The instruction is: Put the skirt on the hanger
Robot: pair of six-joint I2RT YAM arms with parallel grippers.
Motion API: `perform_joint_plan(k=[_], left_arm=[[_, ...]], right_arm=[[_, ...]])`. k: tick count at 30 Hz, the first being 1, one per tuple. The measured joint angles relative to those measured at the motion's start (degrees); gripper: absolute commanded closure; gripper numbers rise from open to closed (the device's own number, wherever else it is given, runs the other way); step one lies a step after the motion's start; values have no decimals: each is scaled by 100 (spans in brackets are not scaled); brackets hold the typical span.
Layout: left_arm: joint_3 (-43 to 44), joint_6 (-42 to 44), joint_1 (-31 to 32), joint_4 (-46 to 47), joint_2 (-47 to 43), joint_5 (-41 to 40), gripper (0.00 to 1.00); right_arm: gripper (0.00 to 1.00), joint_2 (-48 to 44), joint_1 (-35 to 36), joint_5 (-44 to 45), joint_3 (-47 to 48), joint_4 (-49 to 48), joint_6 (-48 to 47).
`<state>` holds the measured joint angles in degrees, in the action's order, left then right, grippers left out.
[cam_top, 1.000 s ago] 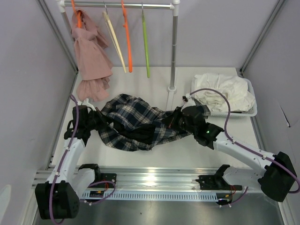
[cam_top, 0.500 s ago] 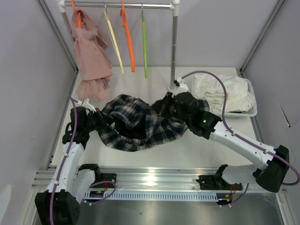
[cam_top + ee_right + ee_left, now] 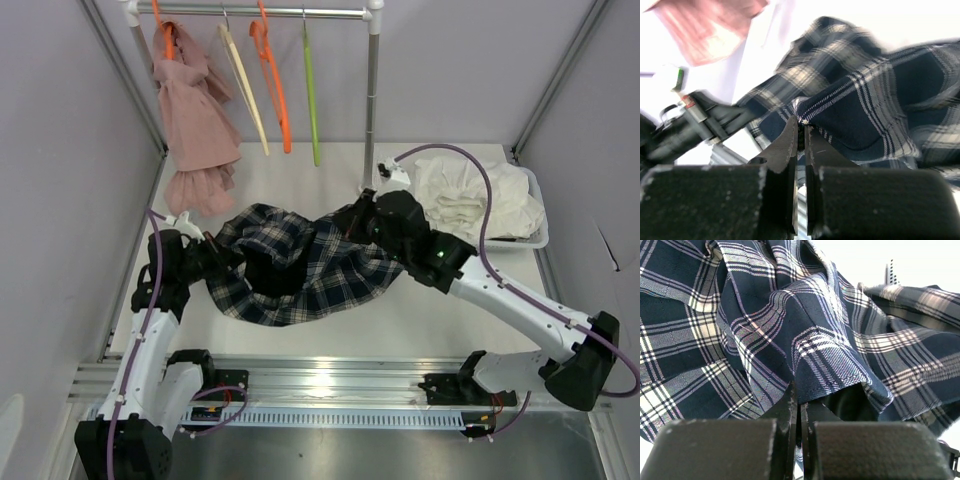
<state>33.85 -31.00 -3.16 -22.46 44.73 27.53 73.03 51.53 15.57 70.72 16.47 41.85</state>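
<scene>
The navy and white plaid skirt (image 3: 300, 265) hangs stretched between my two grippers above the table. My left gripper (image 3: 212, 252) is shut on its left edge; in the left wrist view the jaws (image 3: 800, 397) pinch the skirt's hem (image 3: 825, 375). My right gripper (image 3: 362, 222) is shut on its right edge, lifted toward the rack; the right wrist view shows the skirt (image 3: 865, 105) clamped at the fingertips (image 3: 801, 127). An orange hanger (image 3: 275, 80), a cream hanger (image 3: 243, 85) and a green hanger (image 3: 310, 90) hang bare on the rail (image 3: 260, 12).
A pink garment (image 3: 195, 110) hangs on an orange hanger at the rail's left end. The rack's upright post (image 3: 371, 100) stands just behind my right gripper. A white tray (image 3: 540, 238) of white cloth (image 3: 470, 195) sits at the right.
My right gripper has carried the skirt's right edge up and toward the rack post. The skirt has bunched leftward. My left gripper has barely moved. The hangers swing slightly.
</scene>
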Motion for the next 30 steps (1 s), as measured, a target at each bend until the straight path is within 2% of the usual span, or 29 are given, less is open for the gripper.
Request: perform_joint_plan(k=[8, 12, 15, 17, 18, 20, 21, 23, 24, 27, 30], left_arm=[[-2, -2, 129, 44, 151, 22, 98], [-24, -39, 772, 164, 457, -63, 96], [-90, -122, 1335, 313, 737, -304, 94], [-170, -212, 1563, 466, 914, -417, 92], [-221, -251, 1622, 529, 999, -468, 91], [-273, -289, 1655, 592, 1200, -568, 86], [-282, -308, 1655, 608, 1276, -627, 84], [-284, -332, 1655, 662, 1443, -710, 81], [-282, -350, 1655, 708, 1510, -758, 80], [-273, -348, 1655, 774, 1641, -817, 77], [-245, -345, 1655, 782, 1716, -881, 73]], right_arm=[[100, -1056, -1464, -404, -2387, -262, 476], [100, -1602, -1875, -774, -3521, -407, 671], [98, -1692, -1974, -883, -3932, -459, 758], [90, -1674, -1978, -911, -4026, -474, 765], [79, -1663, -1989, -933, -4030, -485, 761], [66, -1641, -2028, -999, -4028, -564, 717], [56, -1631, -2057, -1010, -4028, -586, 660], [46, -1622, -2096, -1036, -4024, -581, 544], [39, -1622, -2103, -1040, -4009, -560, 463], [30, -1672, -2065, -1016, -3891, -426, 199], [27, -1910, -1904, -881, -3786, -323, -22]])
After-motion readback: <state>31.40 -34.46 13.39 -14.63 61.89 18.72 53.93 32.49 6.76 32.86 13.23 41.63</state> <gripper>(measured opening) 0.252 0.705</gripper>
